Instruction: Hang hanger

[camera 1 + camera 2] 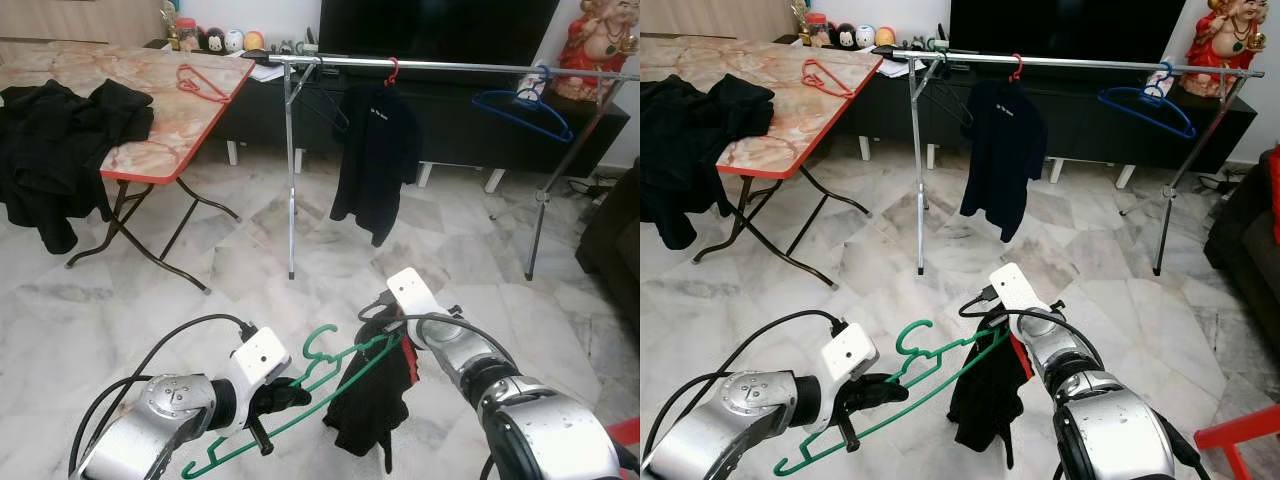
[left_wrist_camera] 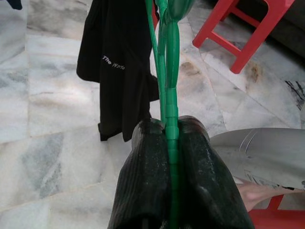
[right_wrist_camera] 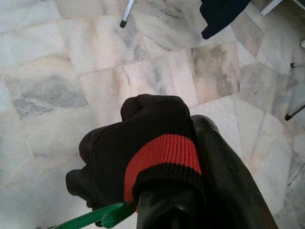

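Note:
My left gripper (image 1: 272,402) is shut on an upper arm of a green hanger (image 1: 335,368), low in front of me; the left wrist view has the arm (image 2: 170,119) pinched between both black fingers. A black shirt (image 1: 366,400) with a red collar band (image 3: 162,150) hangs off the hanger's far end. My right gripper (image 1: 392,338) is shut on that shirt at the collar, right beside the hanger's arm. Across the room stands a metal clothes rail (image 1: 450,66).
On the rail hang a black shirt on a red hanger (image 1: 372,150), a blue hanger (image 1: 525,110) and a dark hanger (image 1: 325,100). A folding table (image 1: 150,90) at the left carries black clothes (image 1: 60,130) and a red hanger (image 1: 200,82). A red stool (image 1: 1240,430) stands at my right.

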Available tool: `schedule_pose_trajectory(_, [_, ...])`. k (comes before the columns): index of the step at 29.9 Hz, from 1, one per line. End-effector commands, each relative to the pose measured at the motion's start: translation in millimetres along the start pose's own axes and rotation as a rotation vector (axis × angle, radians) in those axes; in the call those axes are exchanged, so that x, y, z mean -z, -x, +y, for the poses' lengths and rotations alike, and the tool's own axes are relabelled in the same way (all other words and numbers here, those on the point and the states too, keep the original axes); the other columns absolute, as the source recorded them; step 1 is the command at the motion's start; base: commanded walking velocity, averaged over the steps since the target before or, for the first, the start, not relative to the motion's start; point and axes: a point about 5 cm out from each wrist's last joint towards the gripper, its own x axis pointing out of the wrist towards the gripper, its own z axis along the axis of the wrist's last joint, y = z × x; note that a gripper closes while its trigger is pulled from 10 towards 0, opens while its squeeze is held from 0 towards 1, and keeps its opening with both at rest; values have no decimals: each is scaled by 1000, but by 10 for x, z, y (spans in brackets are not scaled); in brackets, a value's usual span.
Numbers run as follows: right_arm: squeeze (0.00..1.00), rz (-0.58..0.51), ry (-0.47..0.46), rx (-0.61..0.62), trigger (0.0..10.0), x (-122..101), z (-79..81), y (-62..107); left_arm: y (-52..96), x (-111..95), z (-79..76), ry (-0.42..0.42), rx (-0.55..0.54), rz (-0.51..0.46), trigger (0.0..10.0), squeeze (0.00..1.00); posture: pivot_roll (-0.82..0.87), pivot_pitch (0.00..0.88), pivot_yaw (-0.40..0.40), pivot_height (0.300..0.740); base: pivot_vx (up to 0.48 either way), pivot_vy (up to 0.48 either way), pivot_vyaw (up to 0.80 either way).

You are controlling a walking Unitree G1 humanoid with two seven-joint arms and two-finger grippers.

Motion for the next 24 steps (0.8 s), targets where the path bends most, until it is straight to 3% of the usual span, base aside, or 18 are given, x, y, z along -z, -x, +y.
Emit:
schedule_pose_trajectory(1, [0, -23, -25, -9, 10000, -23, 17, -1, -7, -74, -32, -25, 24, -20, 10000, 0, 96, 0, -103, 740, 0, 0, 0])
schedule_pose_trajectory(10, [0, -85, -23, -135, 10000, -153, 218, -5, -18, -85, -35, -22, 33, -24, 10000, 0, 106, 0, -104, 740, 0, 0, 0])
schedule_pose_trajectory(24, [0, -77, -49, -79, 10000, -133, 95, -1, 28, 51, 15, -8, -57, 32, 10000, 0, 107, 0, -105, 740, 0, 0, 0])
